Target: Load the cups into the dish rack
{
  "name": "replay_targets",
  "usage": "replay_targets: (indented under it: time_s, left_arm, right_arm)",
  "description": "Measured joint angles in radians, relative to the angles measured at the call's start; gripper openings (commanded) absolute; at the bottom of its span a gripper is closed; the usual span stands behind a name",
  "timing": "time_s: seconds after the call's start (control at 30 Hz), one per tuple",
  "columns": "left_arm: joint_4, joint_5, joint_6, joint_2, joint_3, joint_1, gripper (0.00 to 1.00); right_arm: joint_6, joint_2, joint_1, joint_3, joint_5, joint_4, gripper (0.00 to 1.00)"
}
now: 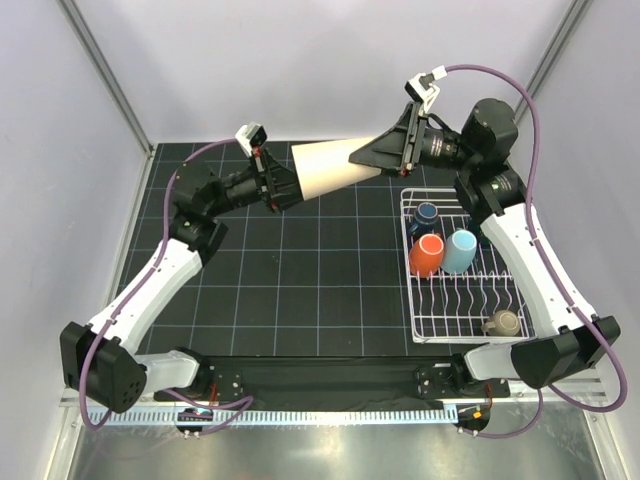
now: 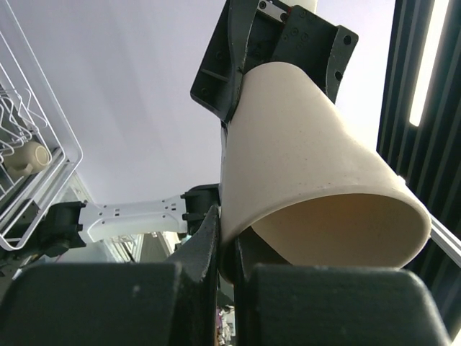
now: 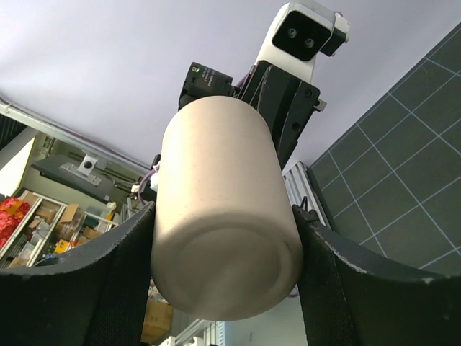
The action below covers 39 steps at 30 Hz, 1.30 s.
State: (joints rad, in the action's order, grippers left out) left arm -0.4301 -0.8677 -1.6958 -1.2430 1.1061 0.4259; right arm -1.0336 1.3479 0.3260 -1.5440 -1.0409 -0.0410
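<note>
White walls close in a black, grid-marked table, with the two arms bolted at its near edge. From overhead the white wire dish rack sits on the right side of the table, partly under the right arm. Above the table and left of the rack, the tall beige tumbler hangs level in mid-air between the two arms. Its wide mouth points to the left gripper and its narrow base to the right gripper. Only the left wrist view shows how the mouth is held: the left jaws are clenched on the rim wall, one finger inside and one outside. Only the right wrist view shows the base. The right fingers flank it closely on both sides, though I cannot tell whether they are pressing on it or just beside it. That view also takes in cluttered shelving off beyond the table. The overhead view alone shows all that is in the rack. An orange cup and a light blue mug lie side by side, a navy cup is behind them, and a small taupe handled mug sits at the near corner. A small black module on the left wrist carries markings too fine to read.
</note>
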Motion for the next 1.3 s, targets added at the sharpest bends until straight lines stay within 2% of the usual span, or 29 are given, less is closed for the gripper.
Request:
replay_targets:
  time_s: [0.03, 0.13, 0.2, 0.23, 0.33, 0.37, 0.43, 0.57, 0.77, 0.87, 0.97, 1.13, 1.3]
  left_arm:
    - [-0.001, -0.001, 0.000, -0.002, 0.000, 0.000, 0.24]
    - [-0.007, 0.004, -0.004, -0.005, -0.005, 0.001, 0.66]
    - [-0.010, 0.005, -0.009, -0.005, -0.015, 0.001, 0.73]
    - [-0.010, 0.006, -0.014, -0.005, -0.024, 0.001, 0.80]
    - [0.002, 0.008, -0.016, -0.005, -0.050, -0.003, 0.85]
    - [0.020, 0.008, -0.011, -0.005, -0.054, -0.006, 0.93]
    - [0.076, 0.011, 0.016, -0.003, -0.055, -0.017, 0.94]
    - [0.319, 0.019, 0.160, 0.012, -0.045, -0.053, 0.95]
    - [0.745, 0.071, 0.418, 0.027, 0.004, -0.102, 0.96]
    - [0.962, 0.127, 0.554, 0.025, 0.052, -0.111, 0.95]
    - [1.094, 0.173, 0.654, 0.025, 0.105, -0.112, 0.95]
    - [1.189, 0.211, 0.743, 0.025, 0.138, -0.112, 0.95]
    - [1.255, 0.246, 0.802, 0.025, 0.169, -0.103, 0.95]
  right_arm:
    - [0.001, 0.000, 0.000, 0.001, 0.000, 0.001, 0.04]
    - [0.021, 0.000, -0.001, 0.002, 0.005, -0.022, 0.04]
    - [0.046, 0.000, -0.001, 0.001, 0.013, -0.059, 0.04]
    - [0.060, 0.000, -0.001, 0.001, 0.019, -0.079, 0.04]
    - [0.103, 0.000, -0.016, -0.003, 0.047, -0.159, 0.04]
    - [0.127, 0.000, -0.027, -0.008, 0.061, -0.200, 0.04]
    - [0.179, 0.000, -0.067, -0.033, 0.096, -0.318, 0.04]
    - [0.314, -0.004, -0.177, -0.117, 0.237, -0.592, 0.04]
    - [0.521, 0.020, -0.324, -0.280, 0.671, -1.065, 0.04]
    - [0.563, 0.021, -0.388, -0.284, 0.879, -1.179, 0.04]
    - [0.585, 0.016, -0.441, -0.261, 1.089, -1.239, 0.04]
    - [0.587, -0.005, -0.512, -0.156, 1.334, -1.292, 0.04]
    - [0.586, -0.006, -0.531, -0.054, 1.451, -1.297, 0.04]
